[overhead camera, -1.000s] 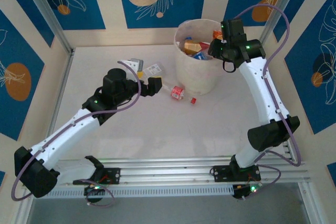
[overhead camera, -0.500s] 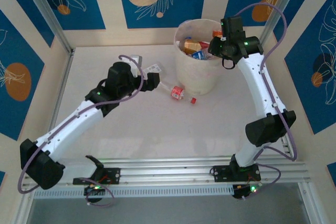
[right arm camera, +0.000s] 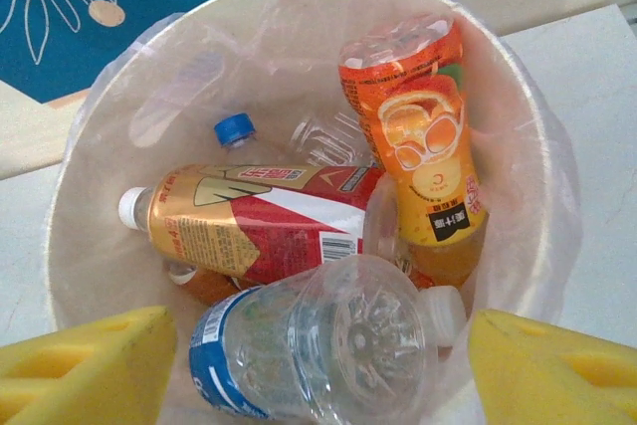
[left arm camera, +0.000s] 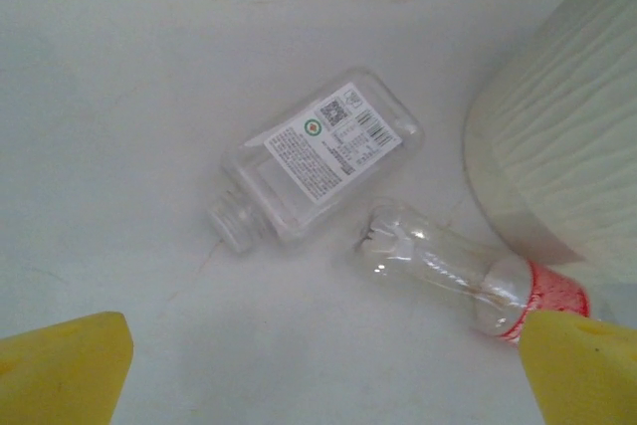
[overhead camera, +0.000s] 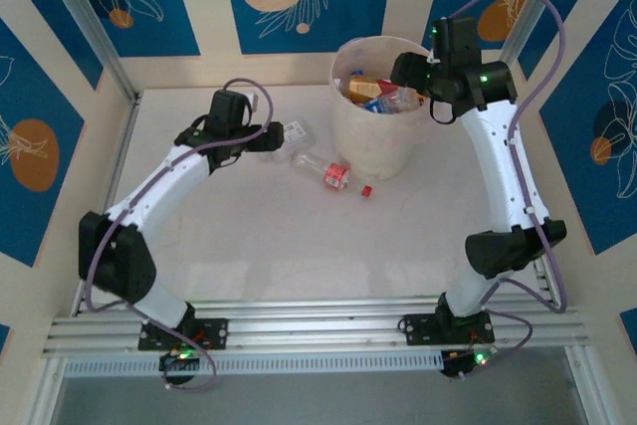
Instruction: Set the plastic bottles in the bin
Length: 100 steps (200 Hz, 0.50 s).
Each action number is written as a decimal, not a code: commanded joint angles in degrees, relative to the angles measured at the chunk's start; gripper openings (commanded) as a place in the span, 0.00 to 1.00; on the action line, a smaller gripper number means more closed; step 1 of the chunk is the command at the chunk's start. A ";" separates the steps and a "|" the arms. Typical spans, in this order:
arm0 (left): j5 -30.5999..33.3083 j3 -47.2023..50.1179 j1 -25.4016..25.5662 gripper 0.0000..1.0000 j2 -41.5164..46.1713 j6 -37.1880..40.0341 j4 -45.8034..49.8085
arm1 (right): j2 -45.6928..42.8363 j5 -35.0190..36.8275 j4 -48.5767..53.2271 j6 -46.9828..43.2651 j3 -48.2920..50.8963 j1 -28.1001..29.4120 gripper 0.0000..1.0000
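- Up close, the left wrist view gives us what the top view blurs: the white-labelled bottle [left arm camera: 317,151] lies diagonally, its open mouth pointing lower left.
- We see the left gripper [left arm camera: 318,380] and the right gripper [right arm camera: 320,365] both spread, pinching nothing.

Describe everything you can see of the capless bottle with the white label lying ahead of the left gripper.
The capless bottle is clear plastic, flat-sided and uncrushed, with a white printed label carrying a barcode, a square code and a green round mark. Its threaded neck is open. It lies on its side on the white table, close beside a crushed red-labelled bottle; contact unclear. Nothing grips it.
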<state>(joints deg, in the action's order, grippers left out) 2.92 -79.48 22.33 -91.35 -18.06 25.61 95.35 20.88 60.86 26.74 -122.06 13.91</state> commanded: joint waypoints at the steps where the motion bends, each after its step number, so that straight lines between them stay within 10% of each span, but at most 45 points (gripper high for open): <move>1: -1.18 -7.51 -1.26 0.99 -6.16 8.15 6.90 | -4.26 -1.83 0.46 0.22 0.80 0.43 0.80; 100: -3.93 -35.32 -2.23 1.00 -32.25 27.37 22.51 | -16.56 -3.37 -2.61 3.25 13.53 0.77 0.99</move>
<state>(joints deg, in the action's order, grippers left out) 0.54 -110.02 20.62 -120.86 3.95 43.29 80.36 18.59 59.51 28.71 -110.45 14.28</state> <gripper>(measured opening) 0.995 0.992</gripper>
